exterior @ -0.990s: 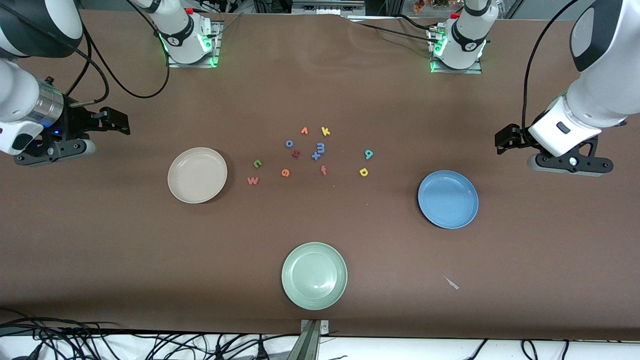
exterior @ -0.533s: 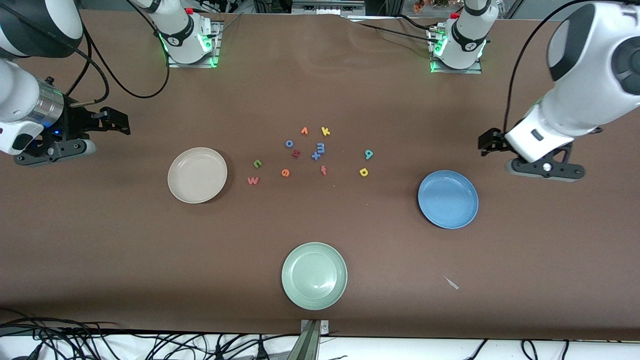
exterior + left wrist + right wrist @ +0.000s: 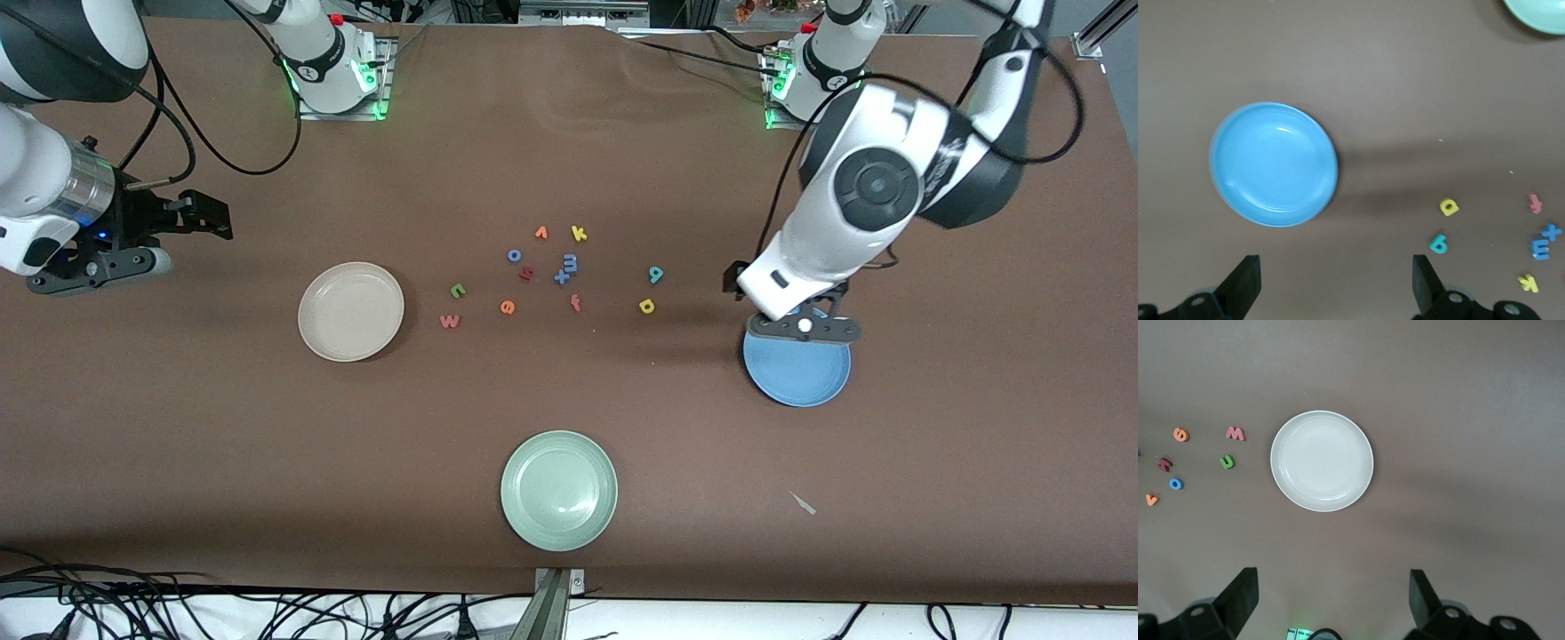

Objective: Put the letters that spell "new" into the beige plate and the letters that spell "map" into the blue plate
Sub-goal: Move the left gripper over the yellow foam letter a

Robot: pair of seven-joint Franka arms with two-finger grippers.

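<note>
Here the brown table (image 3: 569,160) carries three plates, and the letter cluster at its middle serves as landmark. The beige plate (image 3: 350,311) lies beside the cluster toward the right arm's end, the blue plate (image 3: 800,373) toward the left arm's end, and the pale green plate (image 3: 558,490) nearer the front camera than the cluster. The left gripper (image 3: 1337,288) hangs over the table at the blue plate's edge, fingers spread wide and empty. The right gripper (image 3: 1333,603) waits over the table's right-arm end, well apart from the cluster, fingers likewise apart and empty. Within the cluster, the green n (image 3: 458,290), pinkish-red w (image 3: 450,321) and orange e (image 3: 508,308) sit on its beige-plate side, all on the table. The blue m (image 3: 570,263) lies at the cluster's middle, touching a blue x (image 3: 561,277). The teal letter (image 3: 655,275) and yellow round letter (image 3: 646,306) lie on its blue-plate side.
</note>
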